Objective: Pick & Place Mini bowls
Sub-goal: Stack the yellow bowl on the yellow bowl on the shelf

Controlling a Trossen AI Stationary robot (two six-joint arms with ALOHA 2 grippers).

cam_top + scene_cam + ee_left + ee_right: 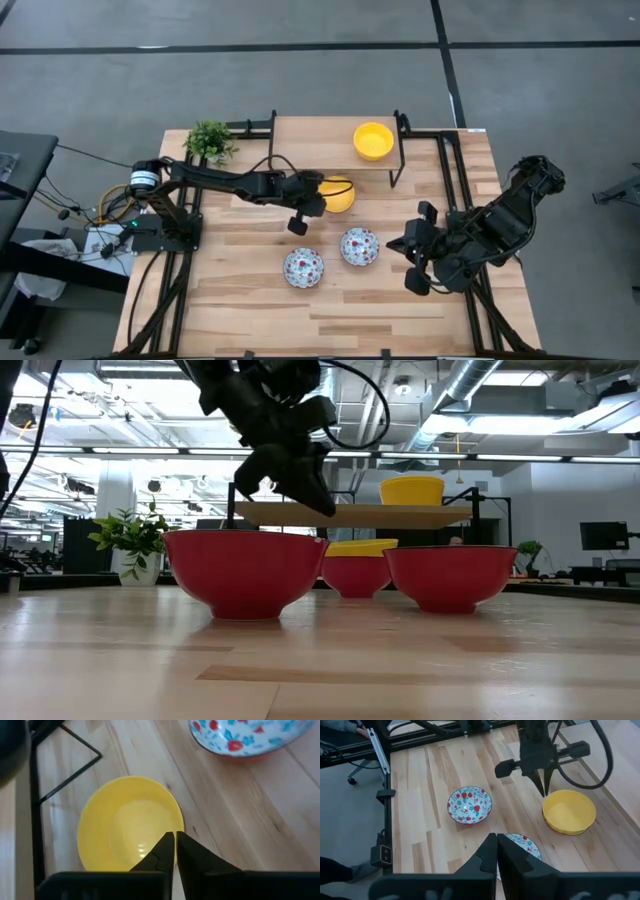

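Potted plant (209,140): far-left corner of the desk (250,310), untouched. Left claw (322,196): fingers together, gripping nothing, tips poised just above the rim of a yellow mini bowl (338,194) nested in a red-sided bowl on the desk beside the shelf frame. Two floral mini bowls (303,267) (359,246): near each other mid-desk, not yet moved. Second yellow mini bowl (373,140): already up on the raised shelf (310,140). Right claw (413,243): shut and empty, waiting at the right side. Judged one placed, four remaining.

The wooden table (250,310) carries two floral bowls (303,267) near a yellow bowl (338,194); beyond it, a potted plant (209,141) and a raised shelf (310,140).
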